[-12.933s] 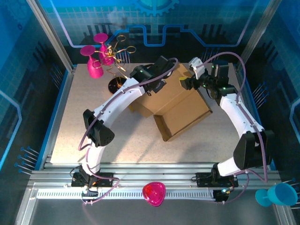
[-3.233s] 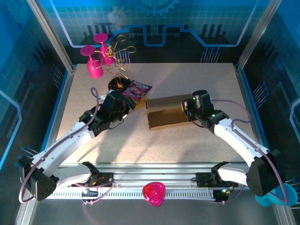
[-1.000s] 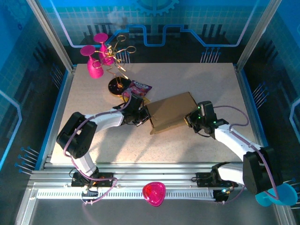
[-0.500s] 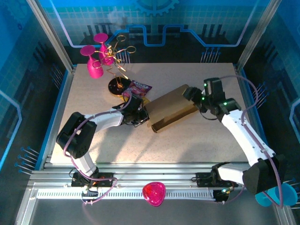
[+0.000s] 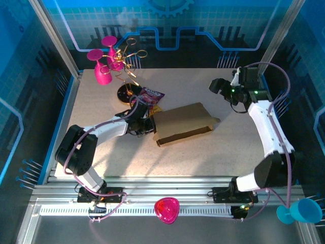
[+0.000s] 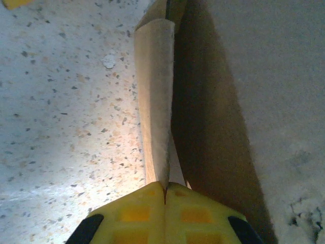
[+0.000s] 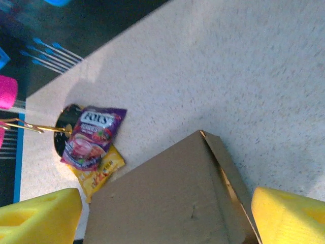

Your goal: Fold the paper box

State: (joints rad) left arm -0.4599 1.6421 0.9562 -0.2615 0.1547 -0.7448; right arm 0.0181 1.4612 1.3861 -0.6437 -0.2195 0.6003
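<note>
While the left gripper (image 6: 165,189) lies low on the bench (image 5: 203,162) with its yellow fingers (image 6: 134,216) pressed together on a thin cardboard flap, the paper box (image 5: 184,124) rests flat near the middle of the bench, a little toward the right edge. The box's lid is down. Its long side runs left to right, with the right end turned slightly toward the far edge. In the left wrist view the pinched flap stands on edge and runs straight away from the fingertips, with the box's brown side in shadow just beside it. The right gripper (image 5: 217,85) hangs above the bench toward the far right corner, well apart from the box. Its two yellow fingers (image 7: 38,213) are spread wide with nothing between them, and the box top shows below them. A purple snack packet (image 7: 94,134) lies just beyond the box's far left corner, overlapping a yellow packet (image 7: 101,170) beneath it. A black disc (image 5: 125,93) carrying a gold wire stand (image 5: 127,56) sits just beside the packets. Two pink goblets (image 5: 101,66) stand at the far left corner. On the metal rail along the near edge sits a pink bowl (image 5: 166,210), and a blue cup (image 5: 299,211) lies past the near right corner.
</note>
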